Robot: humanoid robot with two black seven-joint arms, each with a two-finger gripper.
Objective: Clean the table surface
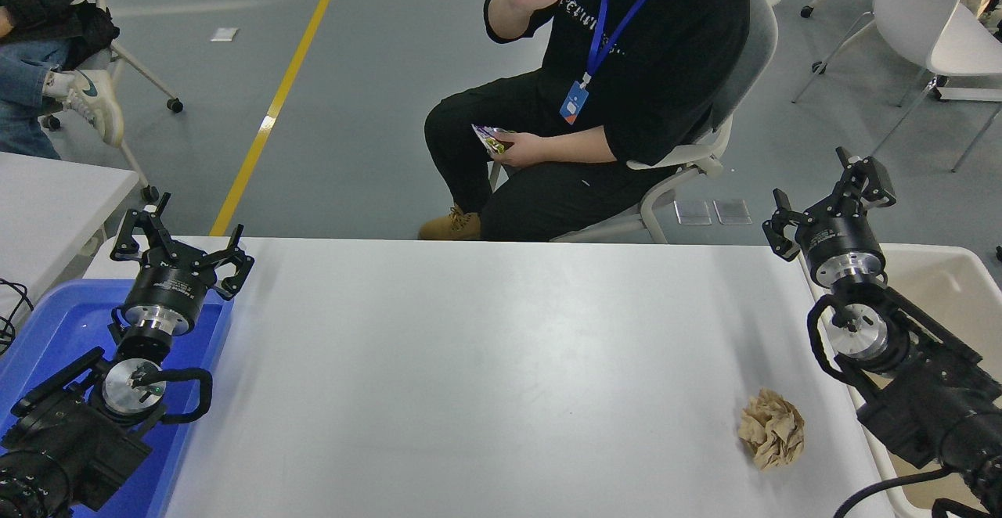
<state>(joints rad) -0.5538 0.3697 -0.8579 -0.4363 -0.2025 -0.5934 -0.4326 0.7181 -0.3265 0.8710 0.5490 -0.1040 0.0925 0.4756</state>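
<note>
Head view: the table surface (485, 377) fills the middle, with a crumpled brown paper ball (772, 428) lying at its near right. The right gripper (830, 203) hovers spread open above the table's far right corner; the left gripper (182, 248) is parked, fingers spread, at its far left over a blue bin (47, 330)

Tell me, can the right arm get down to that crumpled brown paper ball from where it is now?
Probably yes. The paper ball lies alone on the table surface, near its right edge, nothing over or around it. The right gripper hangs open farther back, above the far right corner, beside the beige bin.
</note>
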